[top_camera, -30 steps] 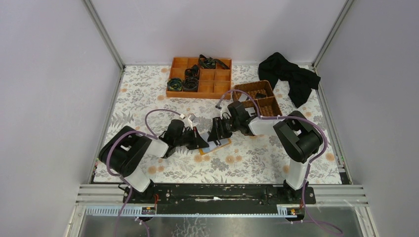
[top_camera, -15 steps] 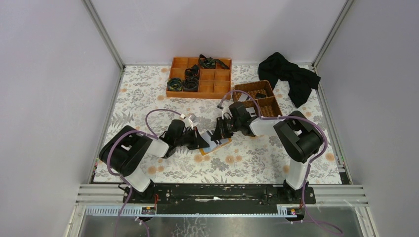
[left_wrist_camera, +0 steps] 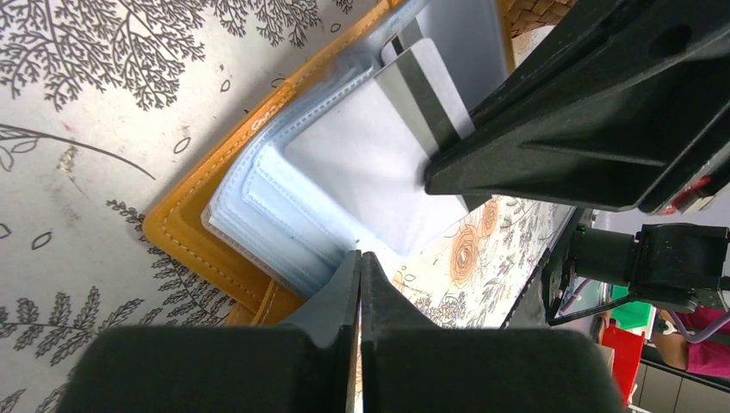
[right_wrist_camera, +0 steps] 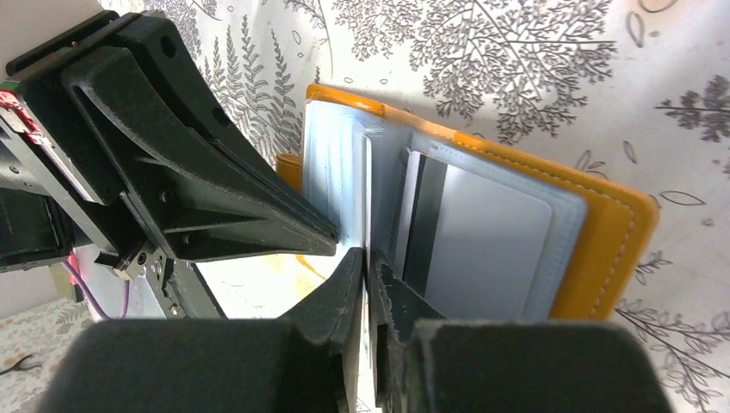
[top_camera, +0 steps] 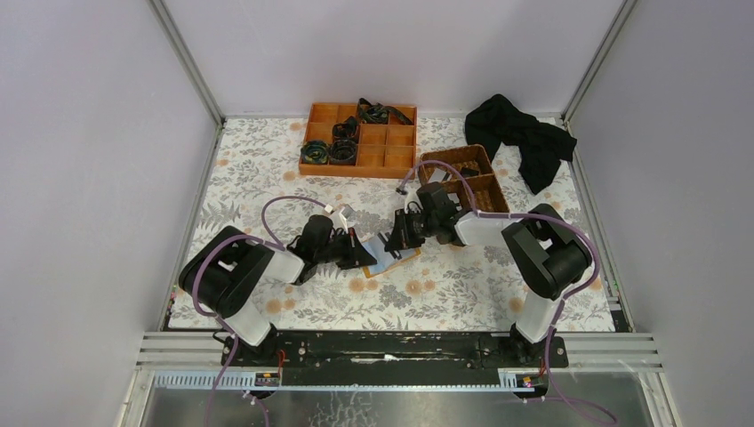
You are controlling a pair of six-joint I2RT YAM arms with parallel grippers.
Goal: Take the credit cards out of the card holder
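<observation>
The card holder (top_camera: pixel 397 260) lies open on the flowered cloth between the two arms, orange rim (left_wrist_camera: pixel 194 231) outside and pale blue-grey pockets inside (right_wrist_camera: pixel 340 172). My left gripper (top_camera: pixel 365 258) (left_wrist_camera: pixel 360 258) is shut, its tips resting on the holder's pale pockets near one corner. From the other side my right gripper (top_camera: pixel 392 243) (right_wrist_camera: pixel 368 258) is shut on a thin pale credit card that stands edge-on (right_wrist_camera: pixel 366 189). Another grey card with a dark stripe (right_wrist_camera: pixel 482 241) (left_wrist_camera: pixel 411 77) sits in its pocket beside the right fingers.
An orange compartment tray (top_camera: pixel 356 173) with dark coiled items stands at the back. A brown wicker basket (top_camera: pixel 487 197) is just behind the right arm. A black cloth (top_camera: pixel 525 138) lies at the back right. Grey walls close in both sides.
The right gripper's jaws have closed from wide apart onto the thin card edge, and it has shifted slightly back and right. The left gripper has stayed shut in place.
</observation>
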